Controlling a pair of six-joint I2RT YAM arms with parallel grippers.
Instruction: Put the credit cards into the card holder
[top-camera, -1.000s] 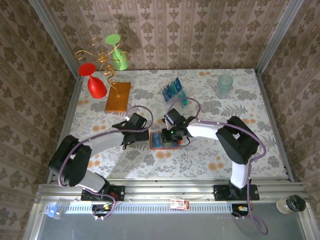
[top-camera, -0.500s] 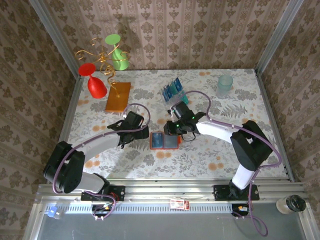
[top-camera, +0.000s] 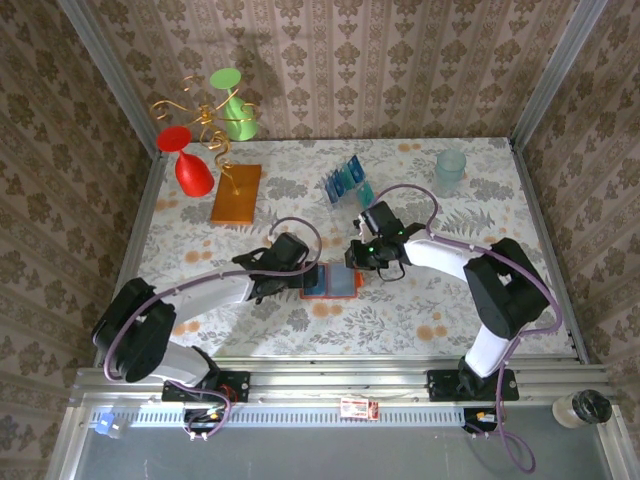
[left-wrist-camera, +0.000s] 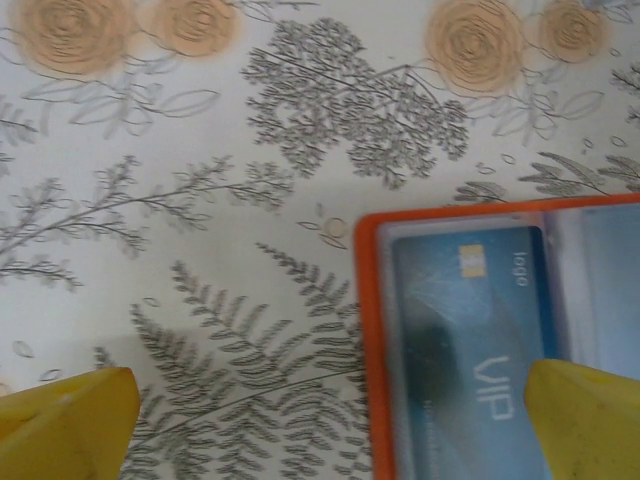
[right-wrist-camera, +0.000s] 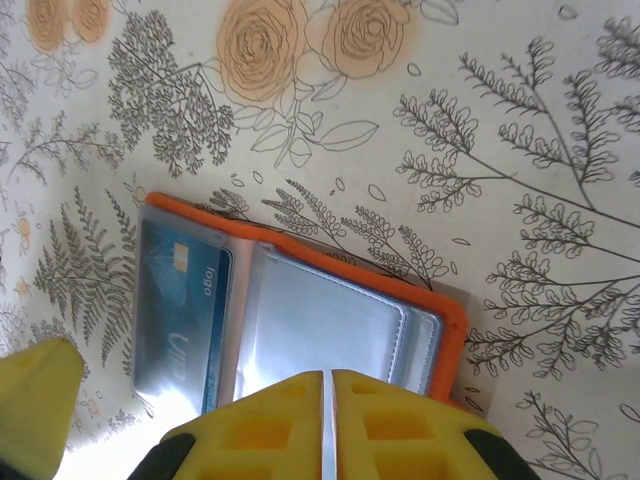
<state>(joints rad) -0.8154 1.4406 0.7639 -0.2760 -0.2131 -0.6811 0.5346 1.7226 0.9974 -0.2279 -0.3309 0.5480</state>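
The card holder (top-camera: 331, 282) lies open and flat on the table, orange rim up, with one blue credit card (right-wrist-camera: 185, 300) in its left pocket. Its right clear pocket (right-wrist-camera: 320, 325) looks empty. More blue and teal credit cards (top-camera: 345, 181) stand in a clear rack further back. My left gripper (top-camera: 303, 277) is open at the holder's left edge; in the left wrist view its yellow fingers (left-wrist-camera: 70, 420) straddle the orange rim (left-wrist-camera: 368, 350). My right gripper (right-wrist-camera: 327, 378) is shut, with nothing visible between its fingers. It hovers by the holder's far right corner.
An orange-brown slab (top-camera: 236, 193) lies at the back left, under a gold wire stand holding a red cup (top-camera: 190, 165) and a green cup (top-camera: 235, 110). A clear tumbler (top-camera: 449, 172) stands at the back right. Walls close in the table on three sides.
The right gripper has drawn back and to the right, off the card holder, leaving it uncovered. The left gripper has shifted right, up to the holder's left edge.
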